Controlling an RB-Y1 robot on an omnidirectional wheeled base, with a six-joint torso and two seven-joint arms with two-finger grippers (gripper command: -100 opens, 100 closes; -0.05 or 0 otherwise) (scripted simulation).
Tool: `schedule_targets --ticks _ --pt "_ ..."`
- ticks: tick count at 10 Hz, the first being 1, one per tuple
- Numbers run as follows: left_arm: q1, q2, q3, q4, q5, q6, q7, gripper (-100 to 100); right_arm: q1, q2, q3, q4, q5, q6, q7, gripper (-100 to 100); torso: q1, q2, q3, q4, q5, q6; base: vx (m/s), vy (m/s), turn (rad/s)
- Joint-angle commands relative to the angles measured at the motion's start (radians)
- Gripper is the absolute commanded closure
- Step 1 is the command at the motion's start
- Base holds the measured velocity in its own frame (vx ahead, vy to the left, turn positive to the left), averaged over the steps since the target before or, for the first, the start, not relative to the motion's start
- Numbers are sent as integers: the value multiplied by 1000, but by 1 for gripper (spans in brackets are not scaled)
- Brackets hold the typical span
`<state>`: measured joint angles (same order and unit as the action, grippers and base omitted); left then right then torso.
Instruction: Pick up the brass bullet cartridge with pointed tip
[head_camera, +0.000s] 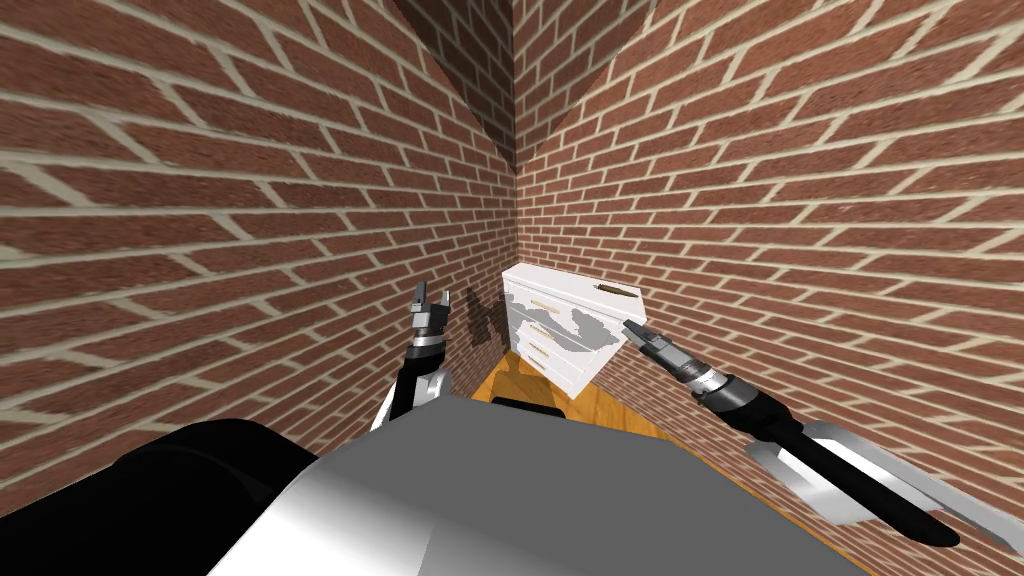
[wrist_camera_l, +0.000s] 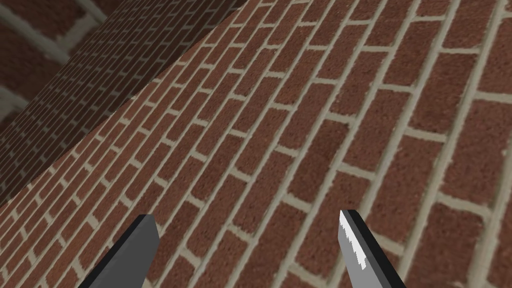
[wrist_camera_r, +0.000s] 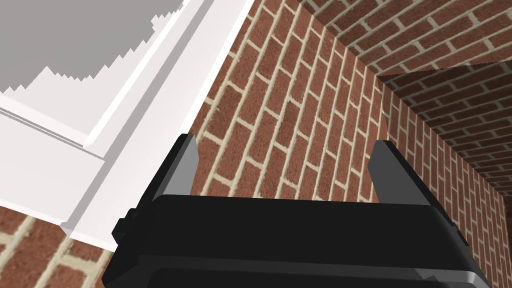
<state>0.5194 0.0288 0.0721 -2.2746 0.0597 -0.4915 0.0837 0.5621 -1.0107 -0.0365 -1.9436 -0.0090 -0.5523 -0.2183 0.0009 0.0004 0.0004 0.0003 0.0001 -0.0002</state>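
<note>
A small brass cartridge (head_camera: 613, 290) lies on top of a white chest of drawers (head_camera: 560, 340) in the brick corner, near the top's right edge. My right gripper (head_camera: 637, 331) is open just below and to the right of the cartridge, beside the chest's front right edge. In the right wrist view its fingers (wrist_camera_r: 183, 165) stand wide apart with the white chest (wrist_camera_r: 125, 120) close by one finger. My left gripper (head_camera: 431, 299) is raised to the left of the chest, open, with nothing between its fingers (wrist_camera_l: 135, 250).
Brick walls (head_camera: 250, 220) close in on both sides and meet behind the chest. A strip of orange wooden floor (head_camera: 600, 410) shows between me and the chest. Grey shadows of my arms fall on the drawer fronts.
</note>
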Motion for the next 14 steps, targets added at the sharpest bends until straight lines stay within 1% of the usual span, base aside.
schedule_targets --ticks 1,2,3,4,5,6,7,8,9,10,11,12,13,14 --pt "0 0 0 0 0 0 0 0 9 -50 -9 37 10 -19 -4 -100 0 0 0 0 0 0 -13 21 -27" --pt "0 0 0 0 0 0 0 0 9 -79 -9 37 10 -19 -4 -100 0 0 0 0 0 0 -12 20 -22" --pt "0 0 0 0 0 0 0 0 9 -94 -9 37 10 -19 -4 -100 0 0 0 0 0 0 -5 8 1" --pt "0 0 0 0 0 0 0 0 20 -131 -19 72 21 -39 -6 -100 0 0 0 0 0 0 -7 17 -30" --pt "0 0 0 0 0 0 0 0 20 -159 -19 72 21 -39 -6 -100 0 0 0 0 0 0 -7 22 -26" --pt "0 0 0 0 0 0 0 0 20 -176 -19 72 21 -39 -6 -100 1 0 0 0 0 0 -3 12 3" --pt "0 0 0 0 0 0 0 0 32 -212 -30 108 35 -59 -7 -100 0 -1 0 0 0 0 -2 18 -37" --pt "0 0 0 0 0 0 0 0 32 -244 -30 108 35 -59 -7 -100 0 -1 0 0 0 0 -1 19 -25" --pt "0 0 0 0 0 0 0 0 32 -259 -30 108 35 -59 -7 -100 0 -1 0 0 0 0 1 11 7" --pt "0 0 0 0 0 0 0 0 45 -296 -42 145 50 -79 -7 -100 0 -1 -1 0 0 0 9 21 -29" --pt "0 0 0 0 0 0 0 0 45 -326 -42 145 50 -79 -7 -100 1 -1 -1 0 0 0 8 23 -27" --pt "0 0 0 0 0 0 0 0 45 -342 -42 145 50 -79 -7 -100 1 -1 -1 0 0 0 3 12 -2" --pt "0 0 0 0 0 0 0 0 60 -379 -55 183 67 -100 -6 -100 0 -1 -1 0 0 0 10 18 -37" --pt "0 0 0 0 0 0 0 0 60 -411 -55 183 67 -100 -6 -100 0 -2 -1 0 0 0 17 24 -27"
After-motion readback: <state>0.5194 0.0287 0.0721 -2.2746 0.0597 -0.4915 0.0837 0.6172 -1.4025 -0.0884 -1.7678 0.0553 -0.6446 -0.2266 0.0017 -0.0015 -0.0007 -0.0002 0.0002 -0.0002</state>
